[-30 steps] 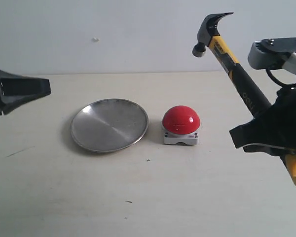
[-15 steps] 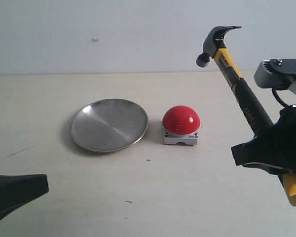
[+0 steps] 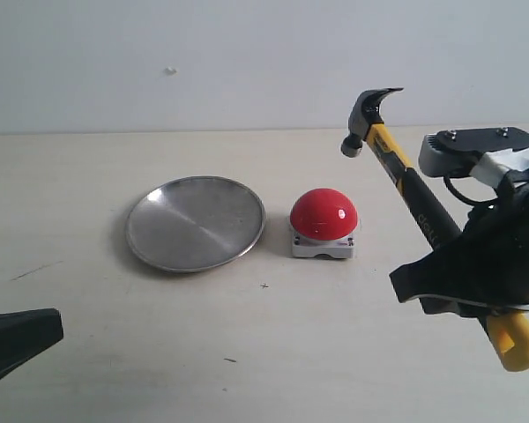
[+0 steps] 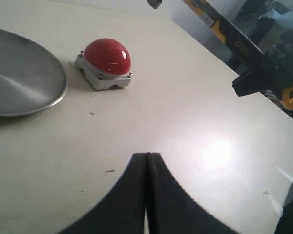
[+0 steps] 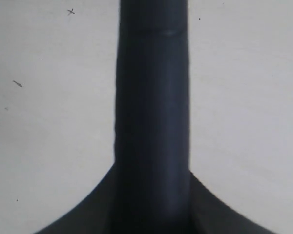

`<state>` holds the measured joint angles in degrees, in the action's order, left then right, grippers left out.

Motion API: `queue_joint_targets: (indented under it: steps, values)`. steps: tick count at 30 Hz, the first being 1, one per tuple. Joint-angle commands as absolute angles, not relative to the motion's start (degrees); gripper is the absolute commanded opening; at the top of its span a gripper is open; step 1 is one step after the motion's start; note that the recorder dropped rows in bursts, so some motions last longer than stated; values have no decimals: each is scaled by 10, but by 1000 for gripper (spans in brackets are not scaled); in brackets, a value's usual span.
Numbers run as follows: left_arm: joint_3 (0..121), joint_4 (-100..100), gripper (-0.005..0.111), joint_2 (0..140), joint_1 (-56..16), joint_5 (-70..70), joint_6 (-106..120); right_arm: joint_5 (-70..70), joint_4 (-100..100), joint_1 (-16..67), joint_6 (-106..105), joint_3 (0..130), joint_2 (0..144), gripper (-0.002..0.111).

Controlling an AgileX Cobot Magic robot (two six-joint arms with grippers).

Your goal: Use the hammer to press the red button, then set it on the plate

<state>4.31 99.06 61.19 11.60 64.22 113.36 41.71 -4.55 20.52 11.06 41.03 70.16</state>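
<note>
My right gripper (image 3: 463,264) is shut on the hammer (image 3: 406,181), held up off the table at the right. Its dark head (image 3: 366,115) points up and left, above and to the right of the red button (image 3: 324,213), clear of it. The yellow butt end (image 3: 516,339) sticks out below the gripper. In the right wrist view only the black handle (image 5: 153,97) shows, between the jaws. The silver plate (image 3: 196,222) lies left of the button. My left gripper (image 3: 57,322) is shut on nothing at the lower left, near the table's front; its closed tips (image 4: 147,155) point toward the button (image 4: 107,57).
A pale table (image 3: 264,352) carries the plate and button, with a plain white wall (image 3: 203,62) behind. Small dark marks (image 3: 264,285) dot the surface in front of the button.
The hammer has tipped down and left toward the button, its head lower than before. The left gripper dropped from the upper left to the lower left and then drew back slightly.
</note>
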Motion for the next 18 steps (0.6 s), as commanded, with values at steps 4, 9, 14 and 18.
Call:
queue_joint_targets:
  steps: [4,9,14,18]
  values:
    - [40,999,0,608,126,643,1133,376,-51,203,83,423,714,0]
    - [40,999,0,608,126,645,1133,363,-47,203,75,452,714,0]
    - [40,999,0,608,126,645,1133,383,-41,203,75,514,714,0]
    - [40,999,0,608,126,645,1133,385,-38,203,75,529,721,0]
